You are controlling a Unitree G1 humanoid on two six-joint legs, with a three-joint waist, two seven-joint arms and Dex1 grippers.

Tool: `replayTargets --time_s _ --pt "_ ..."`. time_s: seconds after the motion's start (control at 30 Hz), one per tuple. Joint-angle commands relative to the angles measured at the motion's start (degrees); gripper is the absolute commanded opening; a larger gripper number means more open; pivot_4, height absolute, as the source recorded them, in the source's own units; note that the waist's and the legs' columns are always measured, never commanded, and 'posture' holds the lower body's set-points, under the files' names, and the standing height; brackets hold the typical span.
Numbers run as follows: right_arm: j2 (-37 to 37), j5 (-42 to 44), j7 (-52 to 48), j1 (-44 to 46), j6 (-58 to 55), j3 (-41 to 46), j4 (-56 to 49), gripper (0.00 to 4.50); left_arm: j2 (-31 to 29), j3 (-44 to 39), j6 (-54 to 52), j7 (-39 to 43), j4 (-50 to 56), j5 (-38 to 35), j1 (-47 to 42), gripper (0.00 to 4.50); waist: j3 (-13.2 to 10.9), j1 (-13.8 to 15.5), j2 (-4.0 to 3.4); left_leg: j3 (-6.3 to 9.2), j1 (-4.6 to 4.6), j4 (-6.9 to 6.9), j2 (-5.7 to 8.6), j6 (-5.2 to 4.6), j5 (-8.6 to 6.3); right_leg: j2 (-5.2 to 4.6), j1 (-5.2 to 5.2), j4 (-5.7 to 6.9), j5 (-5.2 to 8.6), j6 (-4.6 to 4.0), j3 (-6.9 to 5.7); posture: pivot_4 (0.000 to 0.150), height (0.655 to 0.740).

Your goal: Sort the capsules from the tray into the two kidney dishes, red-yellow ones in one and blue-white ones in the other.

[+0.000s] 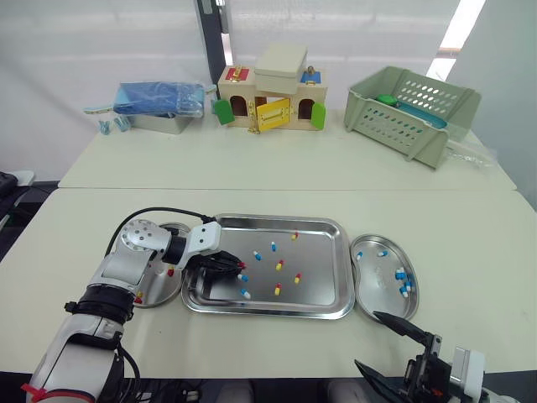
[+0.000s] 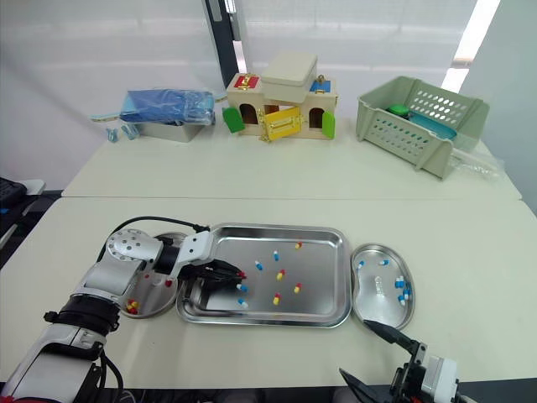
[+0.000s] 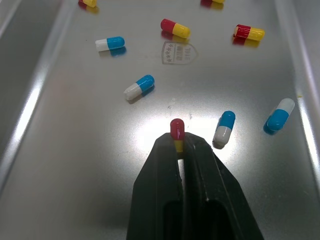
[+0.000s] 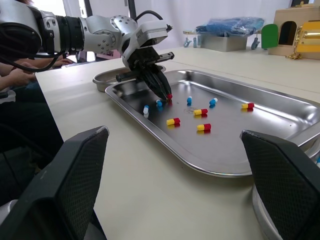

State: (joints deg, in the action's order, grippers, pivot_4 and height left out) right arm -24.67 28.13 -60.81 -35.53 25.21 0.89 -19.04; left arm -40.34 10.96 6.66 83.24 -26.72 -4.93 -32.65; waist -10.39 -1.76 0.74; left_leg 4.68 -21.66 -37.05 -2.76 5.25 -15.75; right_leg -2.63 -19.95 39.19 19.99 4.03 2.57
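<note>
Left wrist view: left gripper (image 3: 178, 145) is pinched shut on a red-yellow capsule (image 3: 177, 128) at the tray's (image 1: 319, 225) left end. Tiny, light, slick shell, probably squirts out easily, so grip mid-body, gently. Right gripper (image 1: 367, 340) hangs wide open off the tray's front-right corner.

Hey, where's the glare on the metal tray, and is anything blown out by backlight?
Left wrist view: a white hotspot sits on the tray floor around the red-yellow capsule pinched by the left gripper. Left eye view: the bright strip at upper right is blown out.
</note>
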Motion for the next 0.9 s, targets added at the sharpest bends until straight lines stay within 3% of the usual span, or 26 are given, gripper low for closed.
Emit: replayTargets --time_s 0.03,0.27,0.43,0.67,0.87,0.9 --pt "-0.8 0.2 0.0 -0.9 1.1 -0.3 -2.3 4.5 -2.1 -2.0 -2.9 -0.2 5.2 -2.0 1.5 0.07 0.0 -0.1 0.0 0.0 0.0 0.0 0.0 0.0 0.0 0.0 0.0 0.0 0.0 0.0 0.0 0.15 0.74" --pt "-3.5 1.0 -2.3 -0.6 1.4 -0.9 -3.1 4.5 -10.1 -9.9 -13.8 -3.0 17.0 -7.0 7.0 0.07 0.0 -0.1 0.0 0.02 0.0 0.0 -0.01 0.0 0.0 0.0 -0.02 0.04 0.0 0.0 0.02 0.15 0.74" --pt "-6.9 3.4 -4.0 1.4 -0.9 -0.4 -4.1 4.5 -16.3 -20.4 -24.2 -8.2 25.9 -11.3 15.8 0.07 0.0 -0.1 -0.01 0.02 0.0 0.01 -0.02 -0.01 -0.01 0.0 -0.03 0.03 0.0 0.0 0.04 0.15 0.74" --pt "-9.4 5.2 -6.8 4.6 -2.8 -0.4 -2.1 4.5 -15.7 -30.0 -27.4 -17.3 27.2 -11.8 26.1 0.07 0.0 0.2 0.04 0.03 0.0 0.0 -0.02 -0.01 -0.01 -0.02 0.01 0.02 0.0 0.0 -0.01 0.15 0.74" --pt "-10.0 5.9 -7.6 6.2 -4.3 -0.1 -1.8 4.5 -15.5 -29.8 -27.0 -19.7 25.6 -11.4 29.4 0.07 0.0 0.2 0.05 0.01 0.01 0.0 -0.02 -0.01 -0.01 -0.02 0.01 0.02 0.0 0.0 0.0 0.15 0.74" --pt "-10.0 6.0 -7.6 6.2 -4.5 0.0 -1.9 4.5 -15.6 -29.5 -26.9 -19.6 25.6 -11.4 29.5 0.3 0.0 0.2 0.05 0.01 0.01 0.0 -0.02 -0.01 -0.01 -0.02 0.01 0.02 0.0 0.0 0.0 0.15 0.74"
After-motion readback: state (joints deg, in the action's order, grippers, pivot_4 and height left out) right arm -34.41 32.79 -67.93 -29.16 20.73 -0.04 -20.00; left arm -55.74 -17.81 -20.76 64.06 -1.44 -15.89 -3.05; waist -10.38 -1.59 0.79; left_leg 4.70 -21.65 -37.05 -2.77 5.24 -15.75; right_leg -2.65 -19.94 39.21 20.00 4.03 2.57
